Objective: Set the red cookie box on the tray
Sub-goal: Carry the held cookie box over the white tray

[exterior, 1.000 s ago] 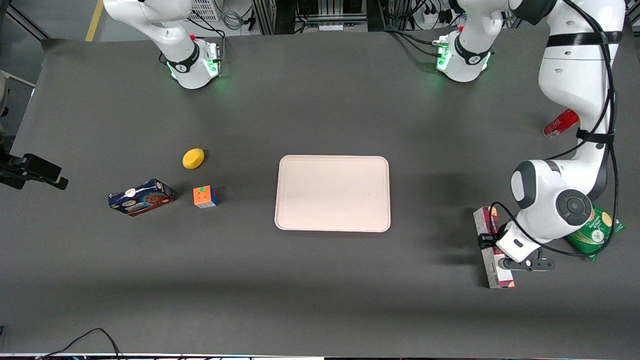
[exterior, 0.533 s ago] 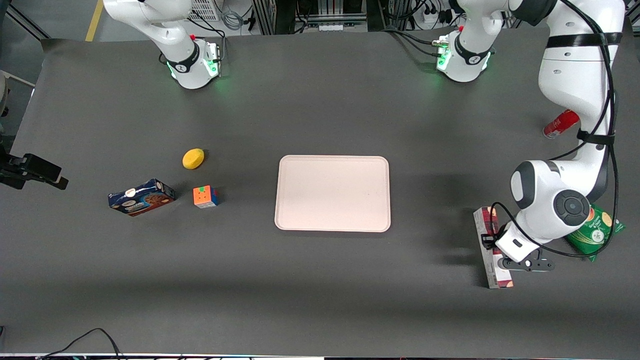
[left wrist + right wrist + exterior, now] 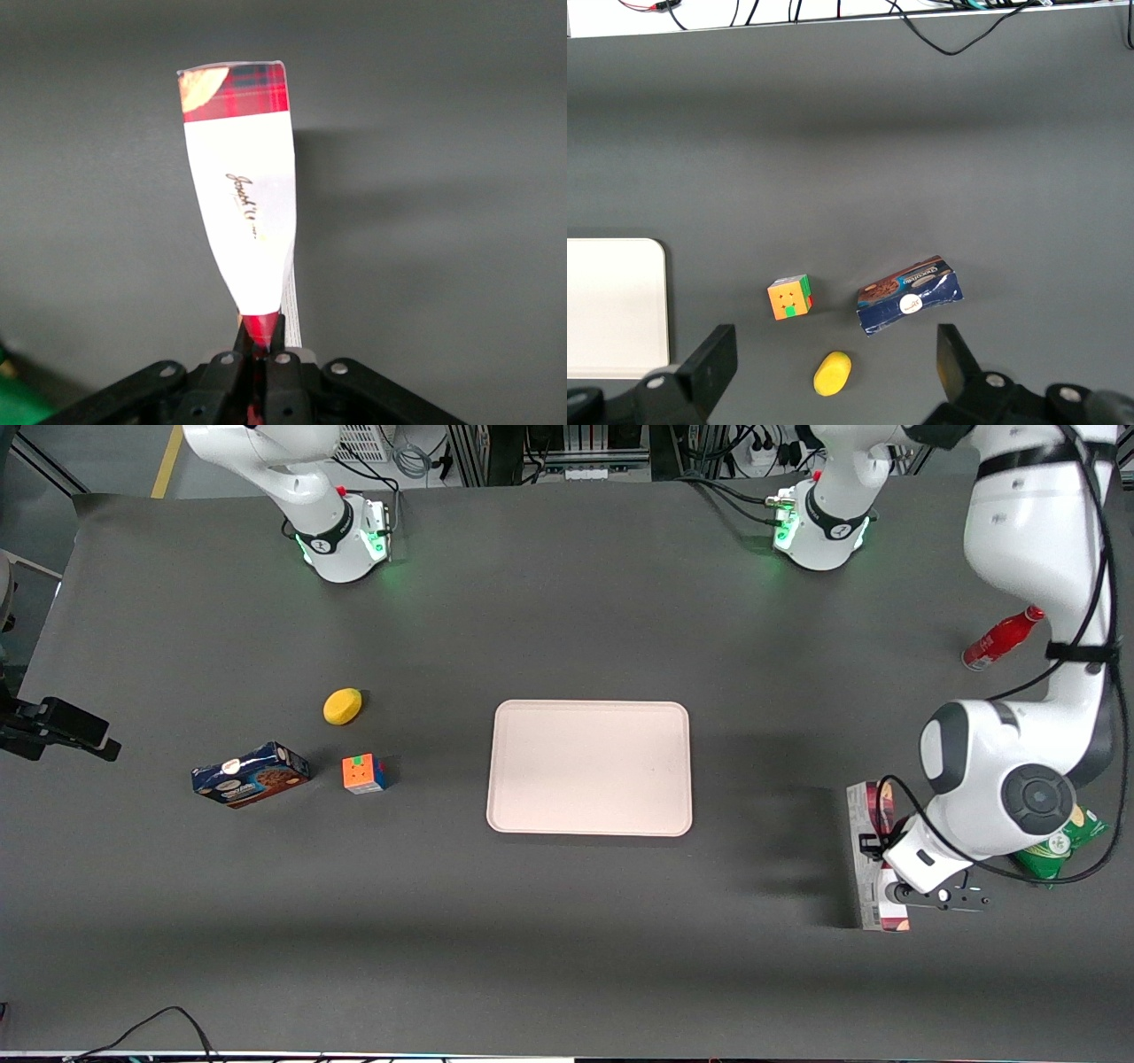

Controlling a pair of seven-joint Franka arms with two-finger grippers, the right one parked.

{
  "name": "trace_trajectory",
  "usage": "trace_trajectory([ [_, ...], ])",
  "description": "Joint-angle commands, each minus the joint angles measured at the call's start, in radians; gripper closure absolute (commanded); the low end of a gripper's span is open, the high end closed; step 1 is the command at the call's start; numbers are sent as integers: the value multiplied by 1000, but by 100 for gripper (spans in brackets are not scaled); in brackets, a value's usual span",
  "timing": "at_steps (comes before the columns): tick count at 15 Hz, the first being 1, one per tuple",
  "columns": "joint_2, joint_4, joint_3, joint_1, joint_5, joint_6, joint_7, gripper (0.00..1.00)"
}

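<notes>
End effector (image 3: pixel 259 347) clamps the box (image 3: pixel 241 195), plain from the wrist, arm-hidden from the front, well apart from the tray (image 3: pixel 589 767).

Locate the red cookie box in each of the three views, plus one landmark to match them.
Front view: red box toward the working arm's end of the table, partly under the gripper, beside the green bag.
Left wrist view: red box runs away from the camera, the fingers shut on its near end.
Right wrist view: not in it.
Shared landmark: the tray, also in the right wrist view; the left wrist view shares only the box and a corner of the green bag.
</notes>
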Motion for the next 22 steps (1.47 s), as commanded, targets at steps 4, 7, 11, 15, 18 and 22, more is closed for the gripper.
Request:
trace_trajectory([
  [4, -187, -31, -164, -79, -44, -199, -164, 100],
  [7, -232, -115, -276, -106, -34, -150, -359, 100],
  [11, -276, -313, -440, -92, 90, 17, -622, 100],
  [15, -267, -465, -509, -93, 144, 202, -780, 100],
  [18, -232, -484, -509, -95, 183, 250, -785, 100],
  [22, -175, -476, -500, -93, 250, 319, -785, 100],
])
